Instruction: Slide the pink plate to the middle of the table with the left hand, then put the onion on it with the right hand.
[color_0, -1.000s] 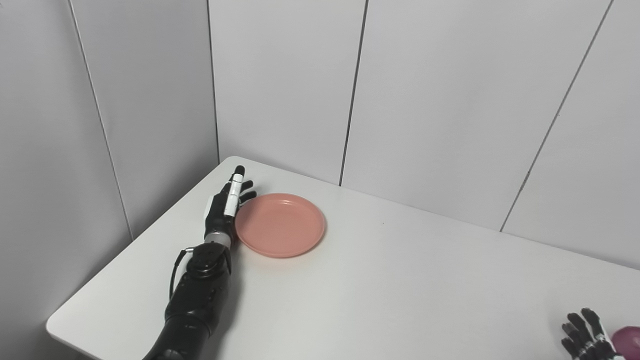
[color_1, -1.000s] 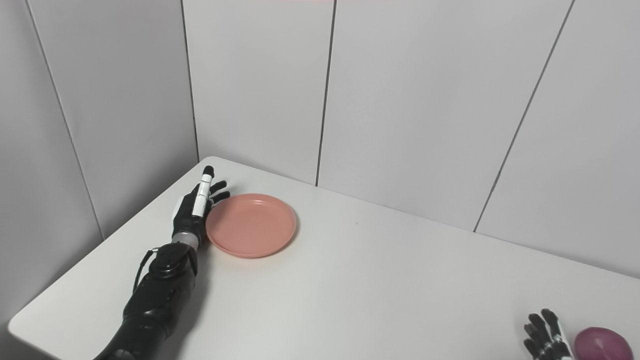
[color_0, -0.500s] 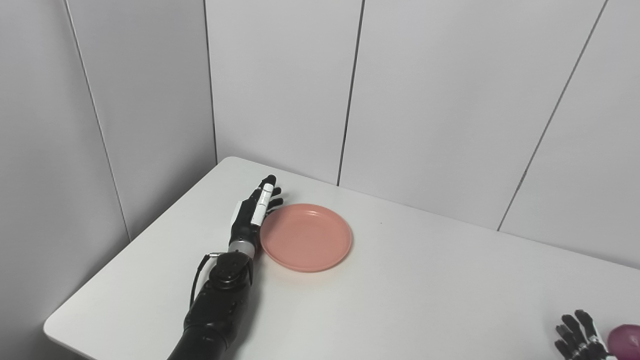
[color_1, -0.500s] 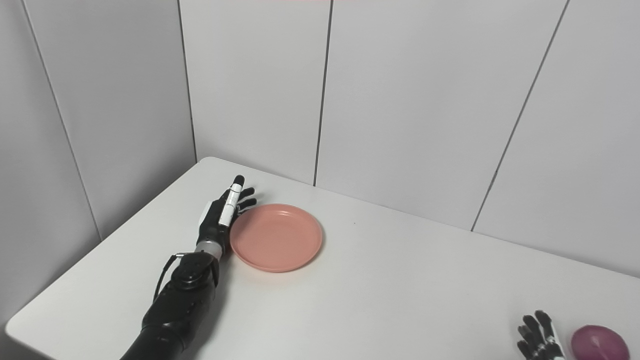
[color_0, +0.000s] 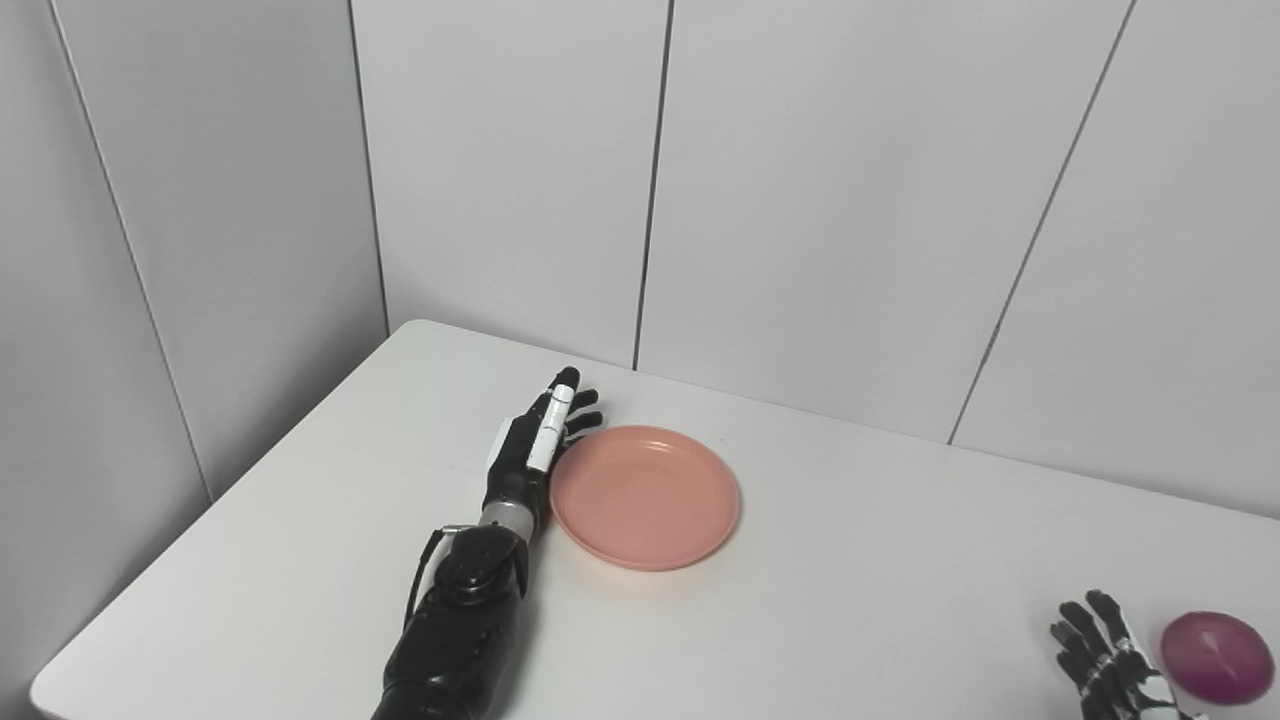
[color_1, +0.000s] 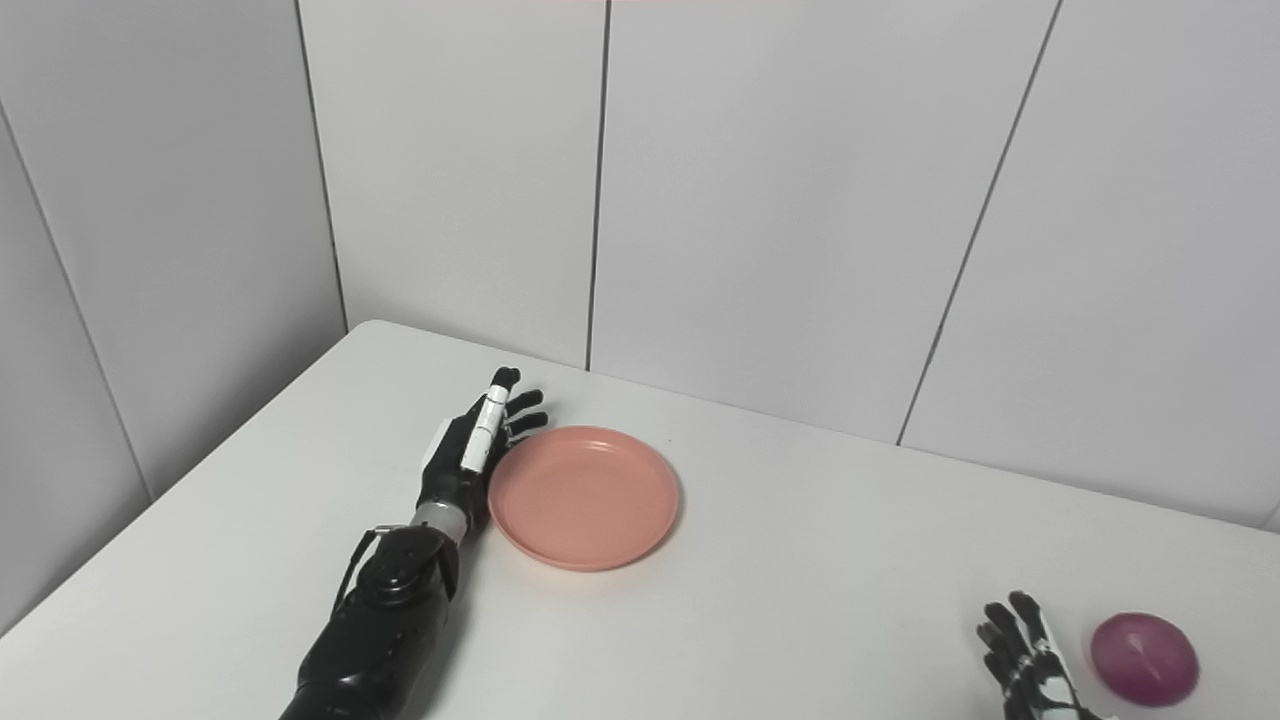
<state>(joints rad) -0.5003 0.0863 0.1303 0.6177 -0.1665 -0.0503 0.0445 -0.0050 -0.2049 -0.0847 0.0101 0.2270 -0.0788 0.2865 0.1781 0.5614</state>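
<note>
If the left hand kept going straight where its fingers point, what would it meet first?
Probably nothing on the table: the left hand points past the plate at its side, toward the wall.

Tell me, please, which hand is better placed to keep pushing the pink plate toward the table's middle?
The left hand: its open fingers lie against the pink plate's left rim, while the right hand waits far off beside the onion.
</note>
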